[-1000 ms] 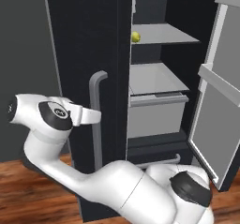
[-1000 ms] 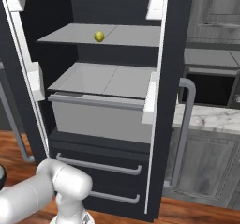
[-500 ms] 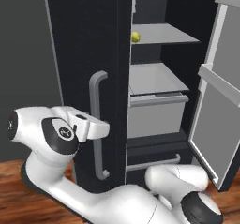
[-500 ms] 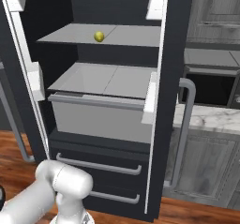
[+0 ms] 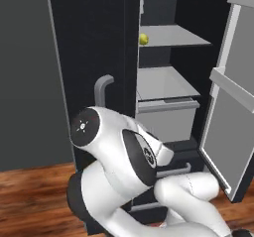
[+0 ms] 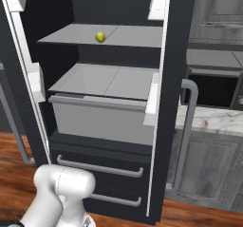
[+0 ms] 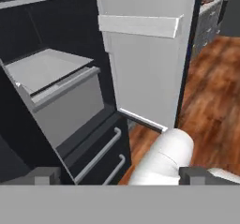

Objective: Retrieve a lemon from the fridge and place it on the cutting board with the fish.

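The fridge (image 6: 166, 102) stands with both doors swung open, exposing its pale grey interior. The lemon (image 6: 100, 37) sits on the upper shelf (image 6: 133, 35), towards the left half of it as seen in the right base view, and at the near left edge of that shelf, just beside the dark door edge, in the left base view (image 5: 143, 39). It lies apart from every other item, with bare shelf around it. It appears nearly round at this size; its long axis and the way its tips point cannot be determined.

Below the upper shelf is a second flat shelf (image 6: 109, 81) over a grey bin (image 6: 97, 119), and beneath that two dark drawers with bar handles (image 6: 99, 167). The right door (image 5: 230, 107) hangs open to the right in the left base view, carrying a door rack (image 7: 138, 25). A long grey bar handle (image 5: 101, 89) shows on the outer face of the left door.

The arm (image 5: 124, 156) is folded low in front of the fridge, level with the drawers and well below the lemon. The gripper (image 7: 119, 175) shows two finger tips (image 7: 44, 175) set wide apart, released, with nothing between them. Grey wood-grain cupboards (image 6: 209, 174) and a marbled counter (image 6: 213, 119) stand to the right of the fridge, above a wooden floor (image 7: 211, 92).
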Tool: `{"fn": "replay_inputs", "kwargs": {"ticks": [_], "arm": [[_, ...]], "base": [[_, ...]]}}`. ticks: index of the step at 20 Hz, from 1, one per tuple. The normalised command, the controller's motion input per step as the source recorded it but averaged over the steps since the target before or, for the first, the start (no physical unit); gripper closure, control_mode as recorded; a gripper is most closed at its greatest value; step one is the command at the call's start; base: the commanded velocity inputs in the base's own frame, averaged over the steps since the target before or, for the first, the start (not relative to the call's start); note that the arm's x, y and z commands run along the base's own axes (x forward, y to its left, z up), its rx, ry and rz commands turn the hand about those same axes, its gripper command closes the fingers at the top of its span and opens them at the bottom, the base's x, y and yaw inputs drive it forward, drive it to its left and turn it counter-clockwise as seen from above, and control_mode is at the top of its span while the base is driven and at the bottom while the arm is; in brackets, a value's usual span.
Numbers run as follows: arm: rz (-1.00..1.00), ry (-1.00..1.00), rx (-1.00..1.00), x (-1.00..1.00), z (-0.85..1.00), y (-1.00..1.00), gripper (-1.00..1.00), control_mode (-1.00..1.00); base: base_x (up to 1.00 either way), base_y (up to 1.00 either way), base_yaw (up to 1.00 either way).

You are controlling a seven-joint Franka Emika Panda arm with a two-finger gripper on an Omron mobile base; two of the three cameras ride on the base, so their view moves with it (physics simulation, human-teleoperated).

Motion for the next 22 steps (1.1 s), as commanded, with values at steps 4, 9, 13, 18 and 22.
{"fn": "replay_inputs", "kwargs": {"ticks": [4, 9, 13, 18, 22], "arm": [[0.10, 0.00, 0.43, -0.36, 0.09, -1.00, -1.00, -1.00], [0.02, 0.02, 0.56, 0.01, -0.05, -0.95, -1.00, -1.00], [0.08, 0.10, 0.60, 0.63, -0.23, -0.84, -1.00, -1.00], [0.27, 0.16, 0.55, 0.95, -0.03, -0.47, -1.00, -1.00], [0.42, 0.07, 0.39, 1.00, -0.03, 0.11, -1.00, -1.00]], "base": [[0.00, 0.00, 0.00], [0.00, 0.00, 0.00], [0.00, 0.00, 0.00], [0.00, 0.00, 0.00], [0.00, 0.00, 0.00]]}}
